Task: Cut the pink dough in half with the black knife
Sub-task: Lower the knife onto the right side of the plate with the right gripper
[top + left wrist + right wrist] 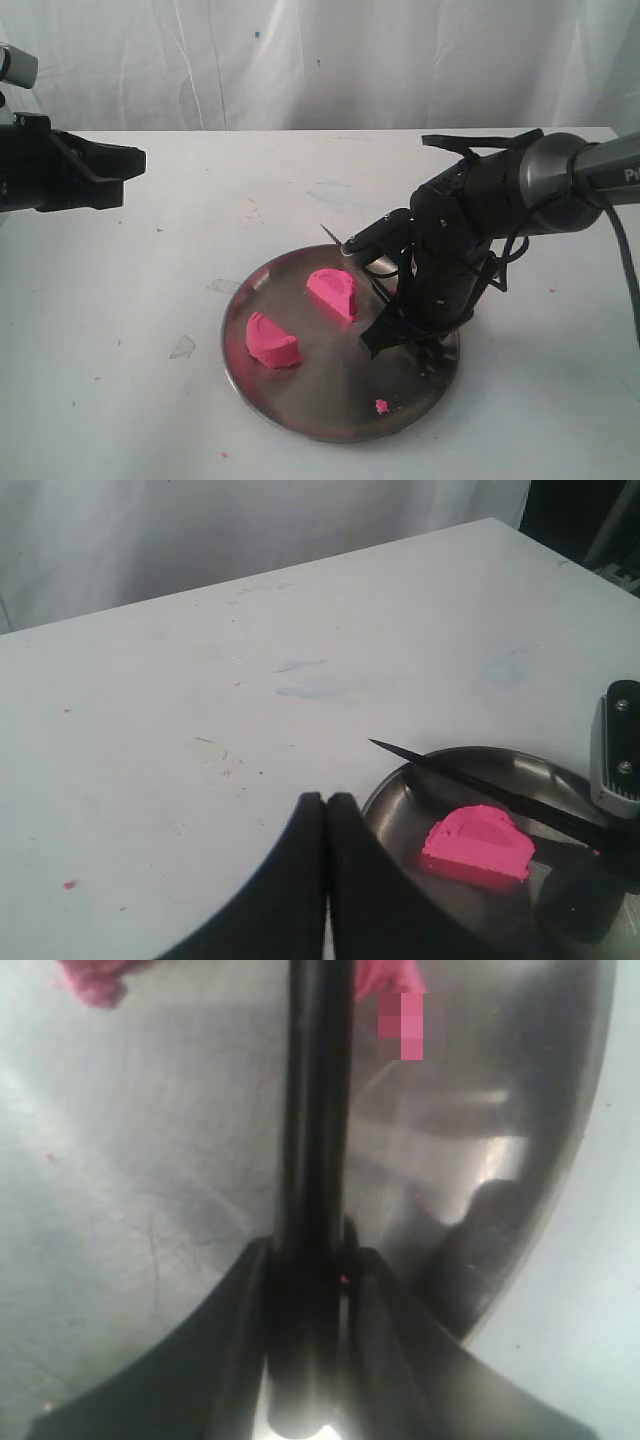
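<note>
**Two halves of pink dough (272,342) on the steel plate (320,405)**

The only writing is on the right arm at the edge of the exterior view. It is in white letters cut off by the frame, and just "Pi" can be read.

One half-round piece lies near the plate's left rim and the other (333,290) nearer the middle, the two apart. A small pink crumb (381,406) sits near the front rim. The black knife (480,785) slants across the far side of the plate, its point jutting past the rim over the white table (150,290).

The right gripper (312,1255) stands low over the plate's right side, its fingers close on either side of the knife's handle. Whether they press it or stand slack I cannot tell. The left gripper (326,805) is closed on nothing, fingers together, hovering at the table's left — a broad stretch of table separates it from the plate. The table's far edge meets a white cloth (300,60).
</note>
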